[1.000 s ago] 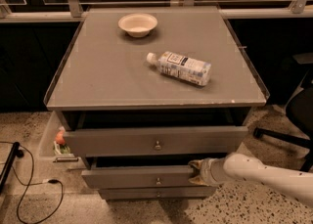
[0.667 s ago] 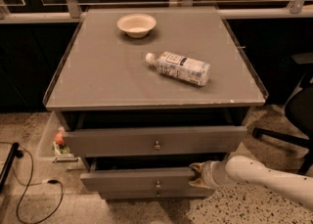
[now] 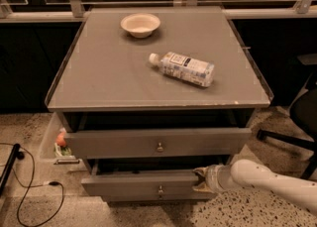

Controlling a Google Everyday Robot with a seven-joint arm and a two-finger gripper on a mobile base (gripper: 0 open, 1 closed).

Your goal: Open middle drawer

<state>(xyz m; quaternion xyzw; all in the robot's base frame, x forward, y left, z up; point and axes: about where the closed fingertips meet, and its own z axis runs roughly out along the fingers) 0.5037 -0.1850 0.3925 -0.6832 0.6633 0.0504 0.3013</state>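
Observation:
The middle drawer (image 3: 133, 183) is a grey flat front with a small round metal knob (image 3: 160, 190), below the wider upper drawer (image 3: 124, 144). It stands pulled out a little, with a dark gap above its front. My gripper (image 3: 198, 180) is at the right end of this drawer front, touching its upper edge, well to the right of the knob. My white arm (image 3: 267, 179) reaches in from the lower right.
The upper drawer is also out, with its own knob (image 3: 159, 146). On the cabinet top (image 3: 99, 82) lie a plastic bottle (image 3: 184, 68) on its side and a white bowl (image 3: 140, 24). A white bin (image 3: 52, 144) and a cable (image 3: 34, 191) are at the left. A chair base (image 3: 287, 139) is at the right.
The middle drawer front has slid out toward the camera, and my gripper has come with it at its right end. The bottle, the bowl and the upper drawer have not moved.

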